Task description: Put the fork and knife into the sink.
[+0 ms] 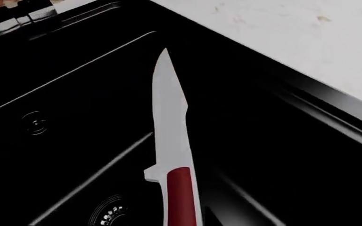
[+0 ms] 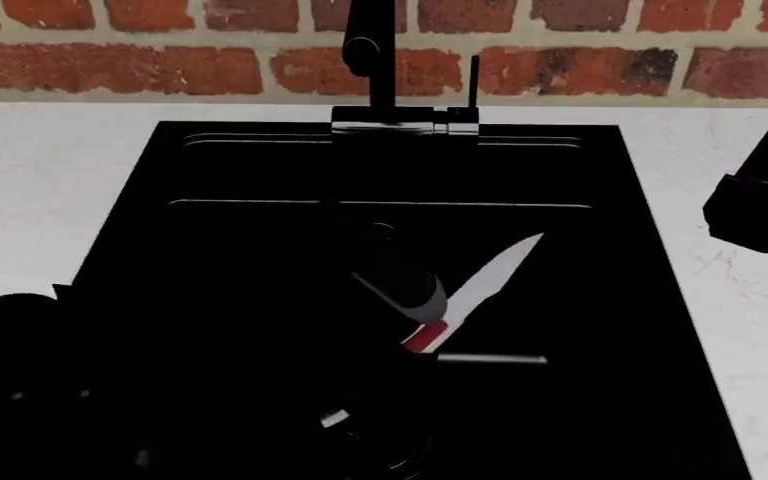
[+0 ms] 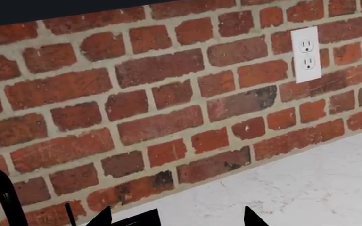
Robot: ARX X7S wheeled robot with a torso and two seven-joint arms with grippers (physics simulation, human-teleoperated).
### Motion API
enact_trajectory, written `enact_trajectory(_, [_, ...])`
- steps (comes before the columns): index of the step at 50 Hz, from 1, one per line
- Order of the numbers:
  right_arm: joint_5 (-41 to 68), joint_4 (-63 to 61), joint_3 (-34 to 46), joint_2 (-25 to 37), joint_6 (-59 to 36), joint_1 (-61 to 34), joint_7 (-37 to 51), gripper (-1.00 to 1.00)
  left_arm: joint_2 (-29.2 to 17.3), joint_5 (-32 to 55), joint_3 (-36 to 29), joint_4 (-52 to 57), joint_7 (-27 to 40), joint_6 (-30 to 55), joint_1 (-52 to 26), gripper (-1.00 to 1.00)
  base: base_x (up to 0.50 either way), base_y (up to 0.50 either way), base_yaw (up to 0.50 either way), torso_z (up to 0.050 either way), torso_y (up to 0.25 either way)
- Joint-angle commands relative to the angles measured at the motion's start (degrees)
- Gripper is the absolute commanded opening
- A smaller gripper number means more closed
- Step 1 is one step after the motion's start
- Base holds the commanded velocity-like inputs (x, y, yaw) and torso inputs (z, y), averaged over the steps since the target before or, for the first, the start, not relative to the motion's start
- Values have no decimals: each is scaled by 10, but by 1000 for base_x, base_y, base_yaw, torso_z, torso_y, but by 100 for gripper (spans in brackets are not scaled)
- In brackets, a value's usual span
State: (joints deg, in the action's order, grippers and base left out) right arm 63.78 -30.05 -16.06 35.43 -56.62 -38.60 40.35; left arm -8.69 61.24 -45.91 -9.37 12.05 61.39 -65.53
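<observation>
Knife step in hand: left pincer (image 2: 404, 335) clamps knife (image 1: 171, 136) by red handle, blade over sink (image 2: 624, 300). You next open, drop it in. Fork not in view. Right pincer (image 3: 175, 217): spread, holds nothing.

Kitchen, domestic in look. Black rectangular sink (image 2: 131, 260) set into a pale speckled stone countertop (image 2: 37, 190); round metal drain strainer (image 1: 109, 214) in the basin floor. Black faucet (image 2: 371, 60) rises at the back edge of the basin. Red brick wall (image 3: 156, 94) runs behind the counter as a backsplash. White double power outlet (image 3: 306, 54) mounted on the brick above the counter. A kitchen knife (image 1: 171, 141) with a red handle over the basin.
</observation>
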Motion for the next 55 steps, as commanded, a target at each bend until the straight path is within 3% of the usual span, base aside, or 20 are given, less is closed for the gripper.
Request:
enact_trajectory(1, [2,1,0,1,3,1,-1,100,49,-27,-50,-90,-67,-29,-2,-100,0,0,0,0,0])
enact_trajectory(20, [15,-12,-10,4,1,12,9,100,59,-66,-119,-147,-99,-59,23,-100,0,0,0,0,0])
enact_trajectory(33, [14,-11,-8,4,5,15,9,100,58,-60,-124,-156,-98,-63,24,-100,0,0,0,0,0])
enact_trajectory(34, [15,-12,-8,4,4,14,10,100,55,-56,-123,-149,-100,-61,24,100,0,0,0,0,0])
enact_trajectory(48, [18,-10,-1,3,3,6,13,100,40,-36,-115,-115,-85,-47,17,100,0,0,0,0,0])
enact_trajectory(55, [22,-11,-1,4,2,4,15,100,4,1,-75,-21,-29,-16,-8,100,0,0,0,0,0])
